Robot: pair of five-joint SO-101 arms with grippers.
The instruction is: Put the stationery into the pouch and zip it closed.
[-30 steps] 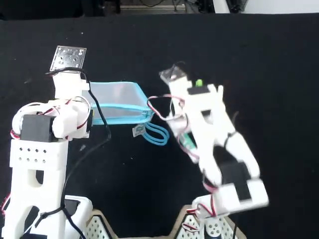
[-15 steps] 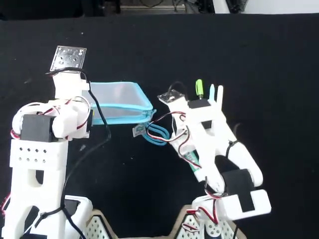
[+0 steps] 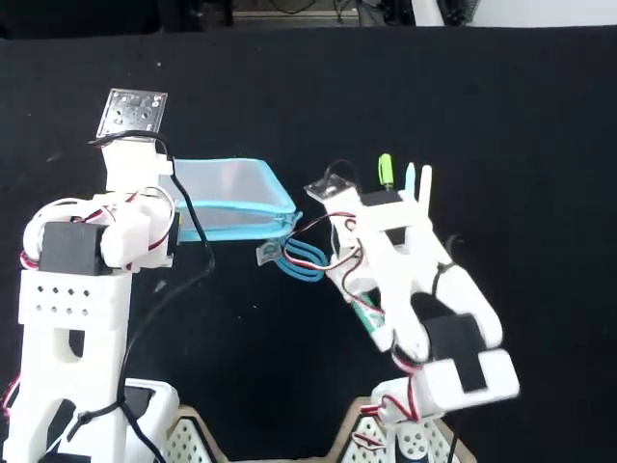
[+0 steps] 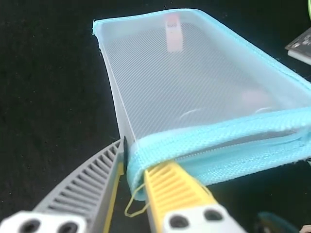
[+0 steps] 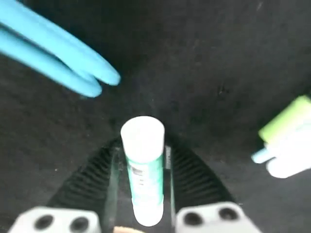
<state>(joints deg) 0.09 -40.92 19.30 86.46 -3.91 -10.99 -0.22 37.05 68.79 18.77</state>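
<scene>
Black surface (image 3: 521,116) is seen carrying a light-blue pouch (image 3: 231,193), which is pinched at one corner by the closed left hand (image 4: 134,162). A glue stick (image 5: 142,133) is gripped between the fingers of the right hand (image 5: 142,153), near the pouch's blue strap (image 5: 63,63). Three pens (image 3: 405,178) are left lying beside that arm. For a clean insert, the stick should be lined up with the zip edge while the pouch is pinned down.

both end effectors (image 4: 130,162) (image 5: 142,148) closed, gripping
</scene>
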